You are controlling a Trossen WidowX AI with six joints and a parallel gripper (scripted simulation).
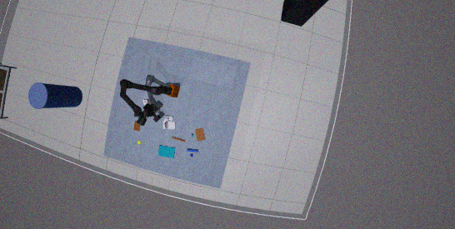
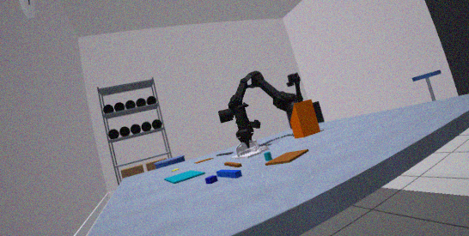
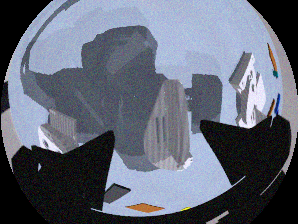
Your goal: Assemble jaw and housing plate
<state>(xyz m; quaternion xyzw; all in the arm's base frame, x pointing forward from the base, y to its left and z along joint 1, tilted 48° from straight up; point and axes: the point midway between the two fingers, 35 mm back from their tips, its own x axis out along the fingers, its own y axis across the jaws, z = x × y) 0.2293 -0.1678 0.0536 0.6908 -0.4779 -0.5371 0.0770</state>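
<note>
The free jaw [image 3: 167, 125] is a pale grey, ribbed piece, seen in the wrist view in the space between the fingers. My gripper [image 3: 159, 130] [image 2: 246, 144] is open and low over the table, with nothing gripped. The white base [image 1: 169, 125] [image 3: 245, 112] with a white jaw on it stands to the right in the wrist view; its pins and teeth are too small to make out. A white block, likely the housing plate [image 3: 56, 142] [image 1: 145, 102], is apart at the left in the wrist view. The arm hides the free jaw in the top view.
An orange box [image 1: 174, 91] [image 2: 306, 118] stands by the arm's base. Loose pieces lie beyond the white base: a teal plate [image 1: 167, 151] [image 2: 185, 177], a brown plate [image 1: 200, 134] [image 2: 287, 157], a brown bar [image 1: 178, 139] and a blue bar [image 2: 228, 173]. An orange-brown plate [image 3: 145, 207] lies near the gripper.
</note>
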